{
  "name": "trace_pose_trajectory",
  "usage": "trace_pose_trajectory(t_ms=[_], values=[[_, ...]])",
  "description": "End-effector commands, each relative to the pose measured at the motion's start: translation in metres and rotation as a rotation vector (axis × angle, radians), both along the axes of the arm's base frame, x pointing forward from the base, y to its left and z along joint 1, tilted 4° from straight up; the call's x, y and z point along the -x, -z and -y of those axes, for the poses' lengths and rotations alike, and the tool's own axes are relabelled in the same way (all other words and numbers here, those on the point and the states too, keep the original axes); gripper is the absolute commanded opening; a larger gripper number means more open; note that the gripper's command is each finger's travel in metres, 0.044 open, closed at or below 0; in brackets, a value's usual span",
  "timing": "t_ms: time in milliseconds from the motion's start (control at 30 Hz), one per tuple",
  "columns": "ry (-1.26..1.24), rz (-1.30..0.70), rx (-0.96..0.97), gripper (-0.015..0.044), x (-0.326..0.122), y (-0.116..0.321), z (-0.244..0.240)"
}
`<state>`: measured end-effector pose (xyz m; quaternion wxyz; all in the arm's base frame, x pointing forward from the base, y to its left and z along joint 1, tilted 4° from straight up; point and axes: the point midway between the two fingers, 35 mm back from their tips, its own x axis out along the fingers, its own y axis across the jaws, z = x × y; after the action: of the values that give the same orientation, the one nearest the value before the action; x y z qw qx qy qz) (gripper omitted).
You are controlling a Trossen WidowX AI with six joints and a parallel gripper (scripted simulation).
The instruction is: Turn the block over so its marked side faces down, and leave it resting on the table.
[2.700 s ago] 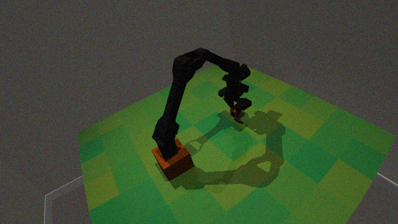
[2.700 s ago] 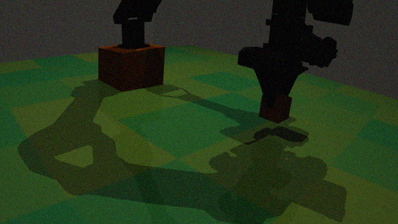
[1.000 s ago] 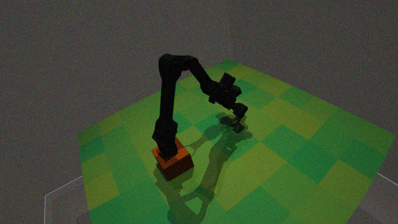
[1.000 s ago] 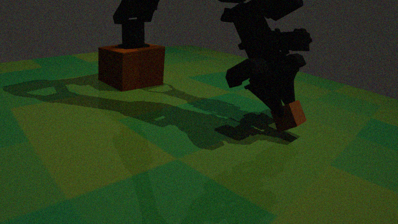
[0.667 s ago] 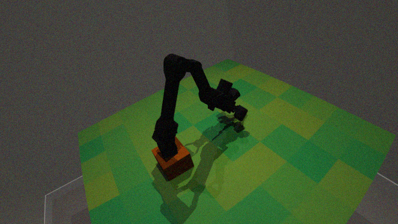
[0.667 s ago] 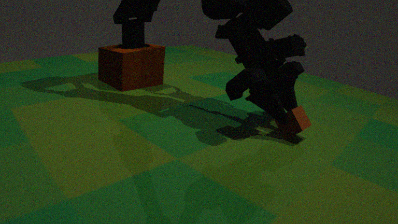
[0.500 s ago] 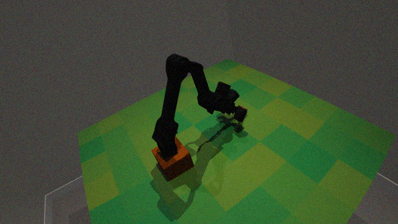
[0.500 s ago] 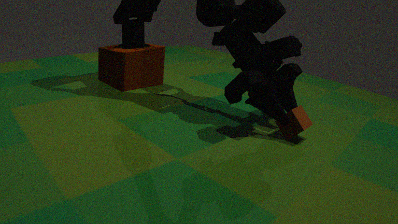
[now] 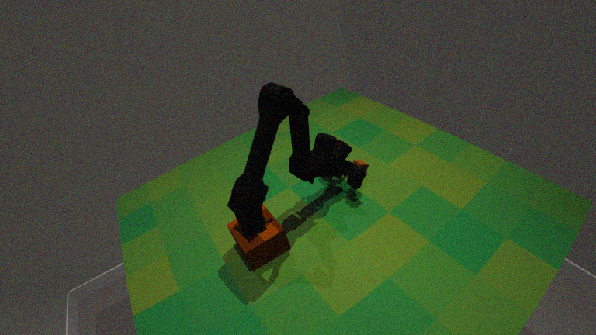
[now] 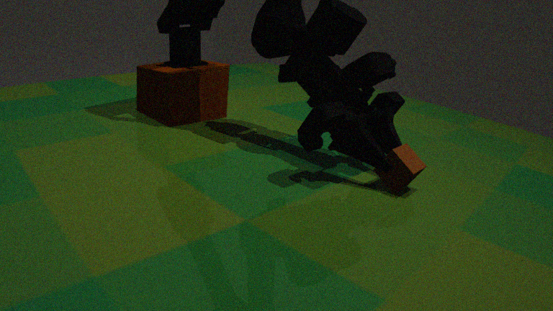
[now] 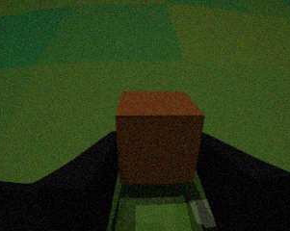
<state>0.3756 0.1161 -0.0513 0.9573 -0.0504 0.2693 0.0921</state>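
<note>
A plain orange-brown block (image 9: 360,164) (image 10: 409,159) (image 11: 159,103) is held at the end of the arm. My gripper (image 9: 358,173) (image 10: 390,163) (image 11: 155,138) is shut on it, with one dark finger on each side in the wrist view. The gripper slants down and outward. The block is tilted, with its lowest edge at or just above the table (image 9: 439,221) (image 10: 285,250) (image 11: 63,106); whether it touches cannot be told. No mark can be made out on the faces in view. The fingers hide its sides.
The arm's orange base box (image 9: 268,252) (image 10: 183,96) stands on the green patchwork table top behind the gripper. The arm's dark shadow runs from the base to below the block. The lighting is dim.
</note>
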Motion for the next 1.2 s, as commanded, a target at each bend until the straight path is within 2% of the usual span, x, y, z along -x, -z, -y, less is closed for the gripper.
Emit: trace_pose_trajectory(t_ms=[0, 500, 1033, 1067, 1167], values=[[-0.002, 0.029, 0.002, 0.0000, 0.0023, -0.0019, 0.0011], [-0.003, 0.049, -0.002, 0.0000, 0.0027, -0.0039, 0.0011], [-0.003, 0.049, -0.002, 0.0420, 0.0027, -0.0039, 0.0011], [-0.003, 0.049, -0.002, 0.0440, 0.0027, -0.0039, 0.0011], [-0.003, 0.049, -0.002, 0.0440, 0.0027, -0.0039, 0.0011]])
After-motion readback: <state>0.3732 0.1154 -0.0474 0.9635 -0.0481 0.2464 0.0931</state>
